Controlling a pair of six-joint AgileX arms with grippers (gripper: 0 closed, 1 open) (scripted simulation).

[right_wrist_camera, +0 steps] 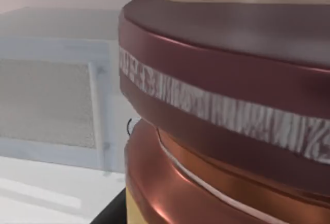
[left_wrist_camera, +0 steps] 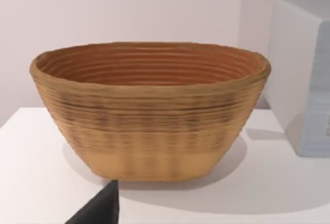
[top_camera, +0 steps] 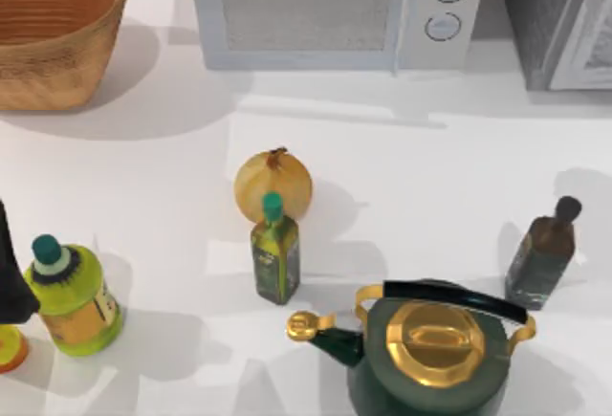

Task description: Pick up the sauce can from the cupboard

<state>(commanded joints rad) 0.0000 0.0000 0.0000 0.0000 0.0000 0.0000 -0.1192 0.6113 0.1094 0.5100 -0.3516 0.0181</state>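
Judging progress from the right wrist view, we see the sauce can looming right up against the camera, maroon lid with a tan patch on top, orange-brown side below, the white microwave behind it. So the can seems very close to our right gripper, likely already at or in the grasp, but we cannot tell whether the fingers are spread or pinching it.

In the top view the cupboard sits at the table's far right corner, beside the microwave.

Our left arm looks parked at the left edge, its wrist camera facing the wicker basket; finger state cannot be told.

Onion, olive oil bottle, kettle, brown square bottle and yellow-green bottle stand untouched.

Our guess: reach mostly done, secure lift unconfirmed.
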